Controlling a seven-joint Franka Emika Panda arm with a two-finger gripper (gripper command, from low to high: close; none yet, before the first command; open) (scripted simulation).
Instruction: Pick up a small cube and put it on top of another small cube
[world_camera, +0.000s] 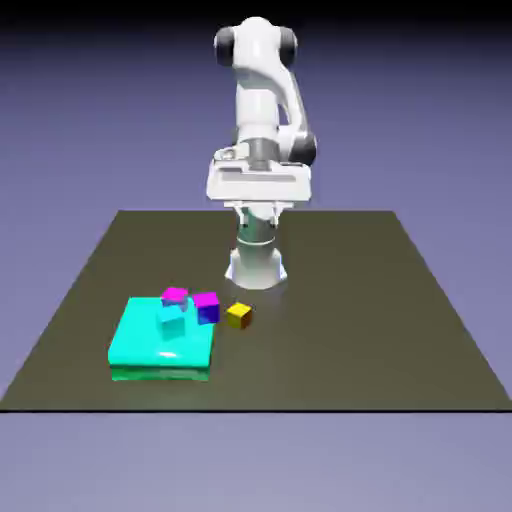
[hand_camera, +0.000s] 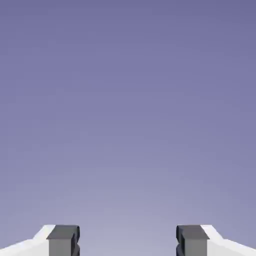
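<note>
The hand (hand_camera: 128, 242) is spread wide with nothing between its fingertips (hand_camera: 63, 240); the hand view shows only the plain blue-violet backdrop past them. In the exterior view the white arm (world_camera: 262, 120) stands folded up above its base at the far side of the dark worktop (world_camera: 380, 320), high over the surface and well apart from every cube.

The cubes sit grouped toward the exterior view's left, in the nearer half of the worktop. A flat cyan slab (world_camera: 150, 350) lies there, its near edge close to the worktop's front edge. On the slab's far part rests a cyan cube (world_camera: 172, 320), with a magenta cube (world_camera: 174, 295) just behind it at the slab's far edge. A purple cube with a magenta top (world_camera: 207, 307) is at the slab's far right corner, close beside the cyan cube. A small yellow cube (world_camera: 238, 315) stands on the bare worktop just to the right of the purple one, apart from the slab.

The worktop's right half is open, as is the strip between the yellow cube and the arm's base.
</note>
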